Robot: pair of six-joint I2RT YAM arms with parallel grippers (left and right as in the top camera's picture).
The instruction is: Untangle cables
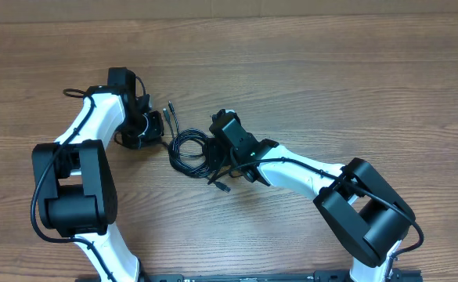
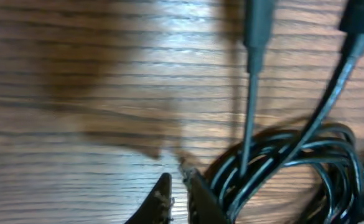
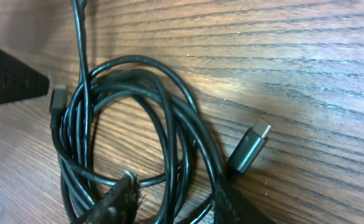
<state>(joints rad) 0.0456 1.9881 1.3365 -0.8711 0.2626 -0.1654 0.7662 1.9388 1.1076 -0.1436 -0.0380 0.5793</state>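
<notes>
- Cables (image 1: 188, 149): thin black cords wound into one loose coil on the wooden tabletop (image 1: 330, 86), lying between the two arms. Several turns overlap, so the individual cords cannot be told apart.
- Free ends: two plugs (image 2: 259, 25) lead out of the coil on the left arm's side. A metal-tipped USB-C plug (image 3: 254, 138) lies just beside the coil's outer turn.
- Left gripper (image 2: 178, 190): fingers almost closed, with only a sliver of tabletop between the tips. No cord is seen between them. One tip is at the coil's edge, but whether it touches cannot be told.
- Right gripper (image 3: 174, 186): fingers partly open and low over the coil, with several strands running between them. Nothing is visibly clamped.
- Risk, bundled grasp: closing on many strands at once would likely lift the whole coil and separate nothing.
- Risk, tightening: pulling an end while the turns overlap could cinch the loops into a knot.
- Risk, snagging: a plug head may catch inside a loop.
- Risk, contact: the grippers work near each other and could collide.
</notes>
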